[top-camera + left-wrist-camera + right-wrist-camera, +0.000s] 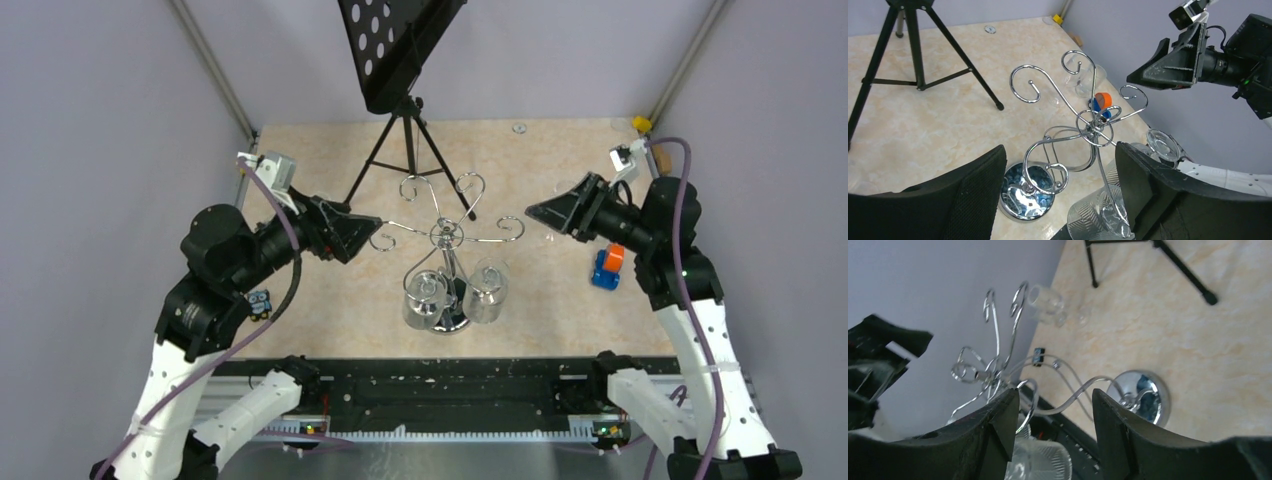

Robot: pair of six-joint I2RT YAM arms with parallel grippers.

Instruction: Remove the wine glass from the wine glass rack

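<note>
The chrome wine glass rack (447, 236) stands mid-table on a round mirrored base (1026, 196). Two clear wine glasses hang upside down from its near arms, one on the left (424, 297) and one on the right (487, 290). My left gripper (362, 238) hovers open just left of the rack's scroll arms, holding nothing; in its wrist view (1060, 150) a ribbed glass bowl (1093, 217) shows low between the fingers. My right gripper (538, 212) is open to the right of the rack, apart from it. Its view (1055, 395) shows a wire arm and a glass bowl (1040, 462) beyond the jaws.
A black tripod music stand (405, 130) stands behind the rack. An orange and blue toy (606, 266) lies under the right arm, a small blue robot toy (259, 303) by the left arm. A clear glass (1083, 79) sits on the table beyond the rack. Purple walls enclose the table.
</note>
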